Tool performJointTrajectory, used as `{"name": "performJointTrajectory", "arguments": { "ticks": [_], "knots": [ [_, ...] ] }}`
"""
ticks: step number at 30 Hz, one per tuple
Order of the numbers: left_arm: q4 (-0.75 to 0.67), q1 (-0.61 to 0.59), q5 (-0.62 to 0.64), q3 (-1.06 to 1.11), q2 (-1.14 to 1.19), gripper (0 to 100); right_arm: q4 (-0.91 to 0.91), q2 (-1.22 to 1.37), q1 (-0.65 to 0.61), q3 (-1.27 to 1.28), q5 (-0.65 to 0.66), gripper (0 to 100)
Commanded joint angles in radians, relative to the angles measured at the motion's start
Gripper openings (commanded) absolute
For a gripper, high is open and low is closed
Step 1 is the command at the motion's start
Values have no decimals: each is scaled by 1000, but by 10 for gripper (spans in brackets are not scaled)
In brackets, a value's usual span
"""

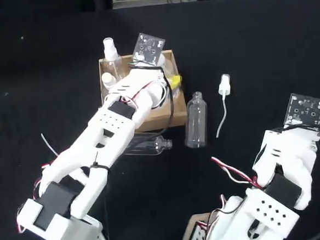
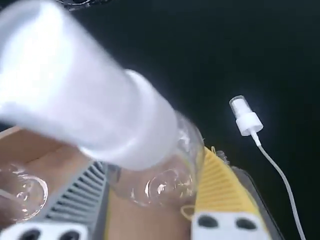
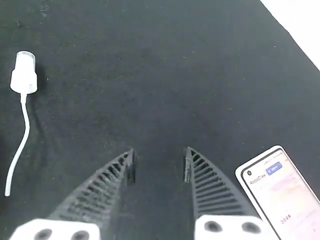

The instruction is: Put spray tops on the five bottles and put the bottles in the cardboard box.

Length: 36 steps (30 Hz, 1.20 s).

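My left gripper (image 2: 150, 200) is shut on a clear bottle (image 2: 160, 175) whose white spray top (image 2: 75, 95) points at the camera; it hangs over the cardboard box (image 1: 161, 117). Two topped bottles (image 1: 110, 51) stand in the box's far left part. Two bare bottles lie on the black table, one (image 1: 196, 121) right of the box and one (image 1: 149, 146) in front of it. A loose spray top (image 1: 224, 87) with its long tube lies further right, the same spray top (image 3: 23, 74) ahead of my right gripper (image 3: 158, 164), which is open and holds nothing.
A phone (image 3: 278, 187) lies on the table beside my right gripper, by the table's right edge. A thin white tube (image 1: 48, 144) lies left of the left arm. A second cardboard piece (image 1: 193, 236) sits at the front edge between the arms.
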Motion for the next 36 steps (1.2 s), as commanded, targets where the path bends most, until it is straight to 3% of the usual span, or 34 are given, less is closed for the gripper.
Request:
{"name": "performJointTrajectory", "arguments": {
  "ticks": [1, 16, 22, 29, 36],
  "knots": [
    [-21, -8, -11, -8, 2, 29, -29, -18, 11, -10, 6, 131],
    [-21, 16, -29, -59, 137, 32, -25, -18, 11, -8, 3, 131],
    [-15, 18, -29, -50, 138, 234, -23, -18, 11, -8, 3, 131],
    [-17, 25, -31, -61, 137, 226, -29, -21, 11, 13, 0, 131],
    [-14, 30, -31, -67, 137, 220, -25, -22, -66, 45, -2, 131]
  ]
}}
